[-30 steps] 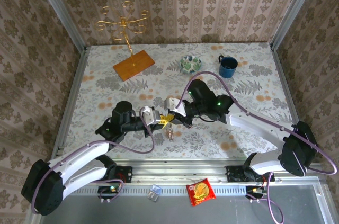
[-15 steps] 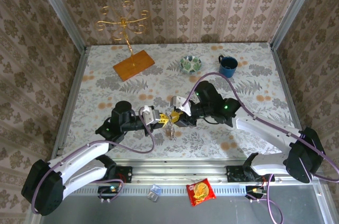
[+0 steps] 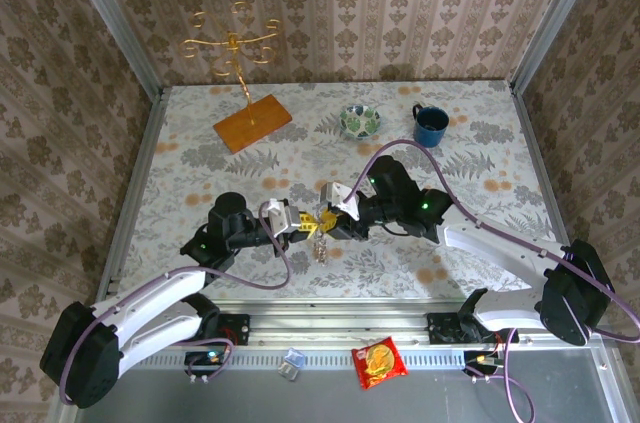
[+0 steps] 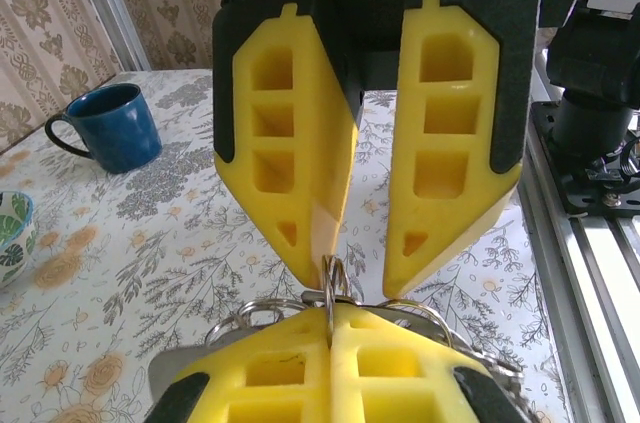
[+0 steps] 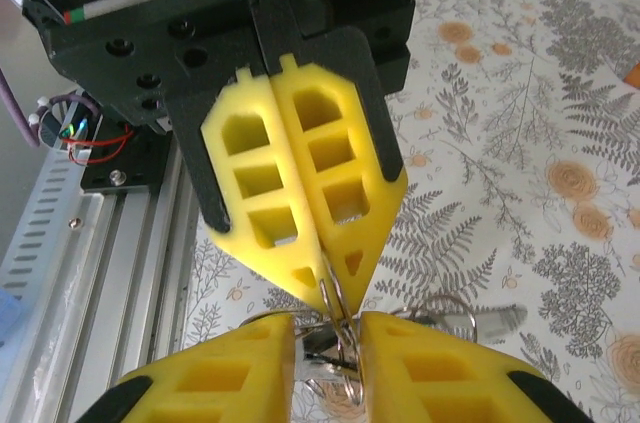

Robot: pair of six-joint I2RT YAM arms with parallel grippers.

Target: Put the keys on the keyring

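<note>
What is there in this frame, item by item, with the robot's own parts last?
stand: 1, gold wire on a brown wooden base, far left of the table
bowl: 1, green-and-white pattern, far centre
mug: 1, blue, right of the bowl
keyring: 1, silver, mid-table between the grippers, keys hanging from it; key count unclear
snack packet: 1, red, on the metal ledge at the near edge
small clear object: 1, pale blue, on the ledge left of the snack packet
table: 1, floral cover
left gripper: 1, yellow fingers, shut on the keyring
right gripper: 1, yellow fingers, open, tip to tip with the left gripper
</note>
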